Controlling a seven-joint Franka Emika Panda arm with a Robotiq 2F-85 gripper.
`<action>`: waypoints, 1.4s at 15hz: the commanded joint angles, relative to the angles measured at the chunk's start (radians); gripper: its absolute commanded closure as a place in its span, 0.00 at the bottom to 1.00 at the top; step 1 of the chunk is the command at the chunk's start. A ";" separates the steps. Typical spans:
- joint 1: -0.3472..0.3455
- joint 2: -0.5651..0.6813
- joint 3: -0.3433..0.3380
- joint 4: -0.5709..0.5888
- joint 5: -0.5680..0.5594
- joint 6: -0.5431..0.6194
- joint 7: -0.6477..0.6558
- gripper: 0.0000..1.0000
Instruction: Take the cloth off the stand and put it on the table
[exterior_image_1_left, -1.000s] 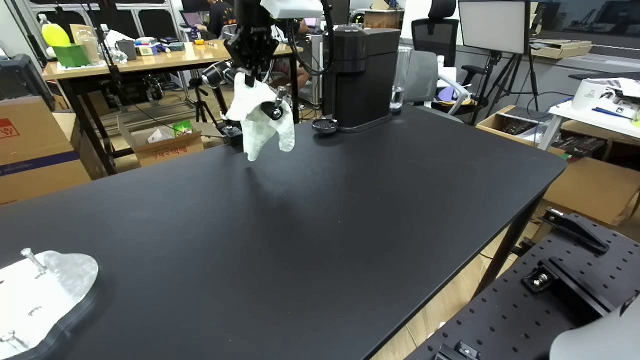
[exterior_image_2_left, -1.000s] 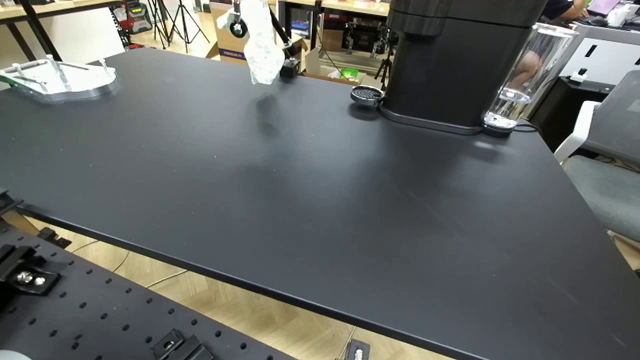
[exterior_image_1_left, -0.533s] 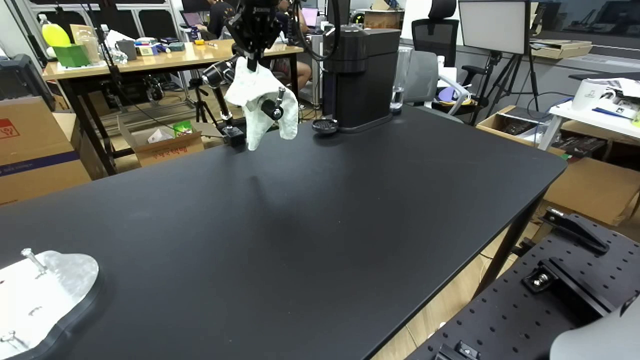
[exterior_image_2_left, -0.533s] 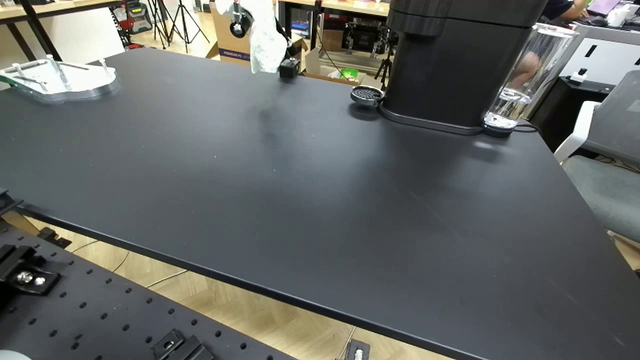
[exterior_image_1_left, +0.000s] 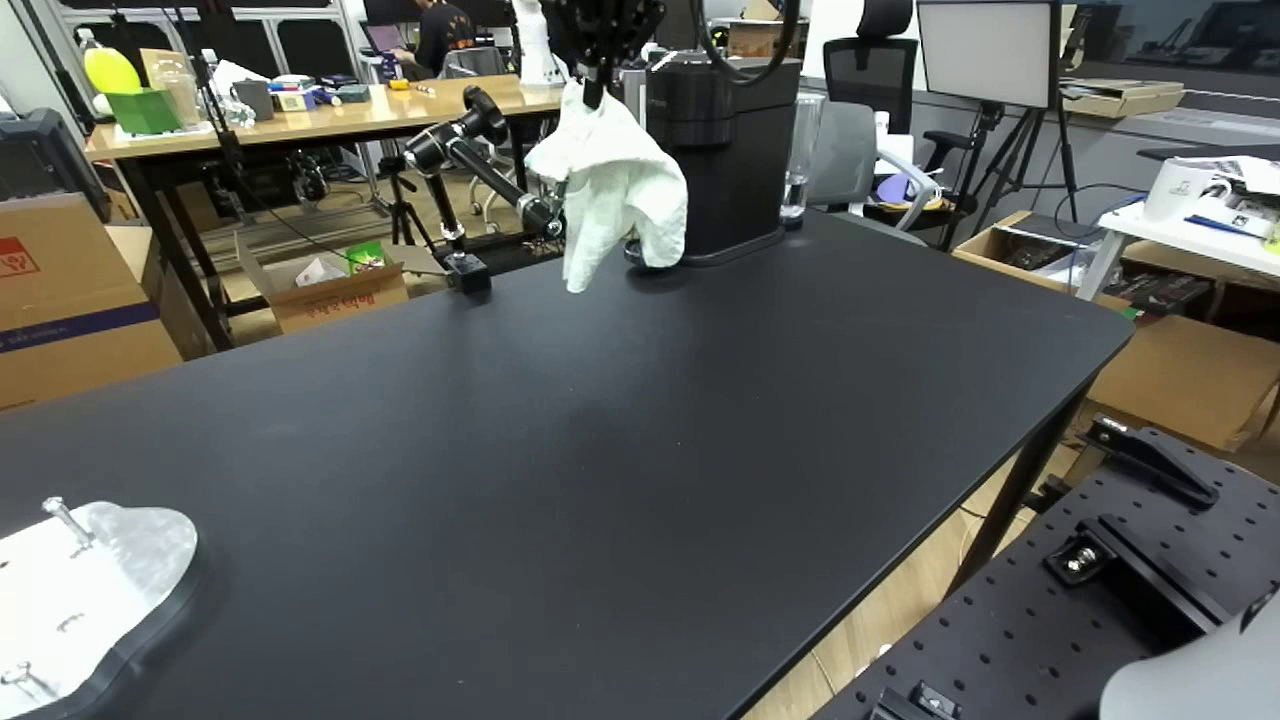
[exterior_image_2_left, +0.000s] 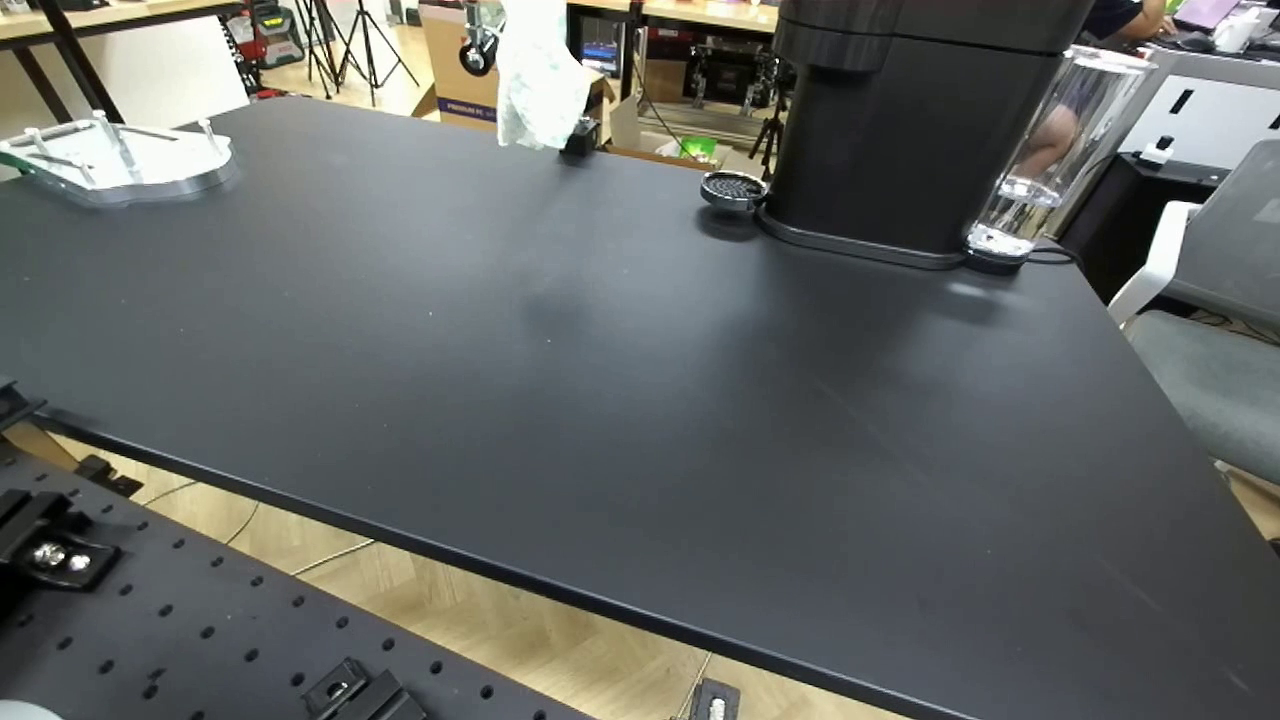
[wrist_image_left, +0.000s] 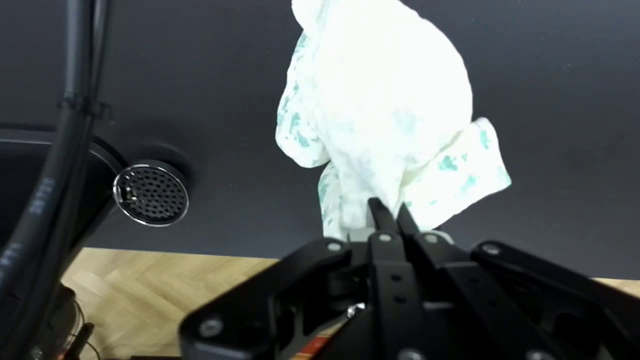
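Note:
My gripper is shut on the top of the white cloth and holds it hanging above the black table. The wrist view shows both fingertips close together on the cloth, which has pale green patches. The stand is a black jointed arm clamped at the table's far edge. Its end knob is just beside the cloth's left edge; I cannot tell whether they touch. In an exterior view the cloth hides much of the stand, whose knob shows to its left. The gripper is out of that view.
A black coffee machine with a round drip grate stands right of the cloth at the far edge. A clear water tank is beside it. A white board with metal pegs lies on the table's left part.
The gripper and cloth have moved right in an exterior view, away from the stand's arm, which was partly covered and now shows. The cloth rose somewhat at first.

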 joint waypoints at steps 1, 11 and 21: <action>-0.018 -0.086 -0.028 -0.103 -0.009 0.003 0.069 0.99; -0.041 -0.061 -0.068 -0.179 0.022 0.031 0.041 0.72; -0.036 -0.076 -0.063 -0.184 0.016 -0.066 0.020 0.11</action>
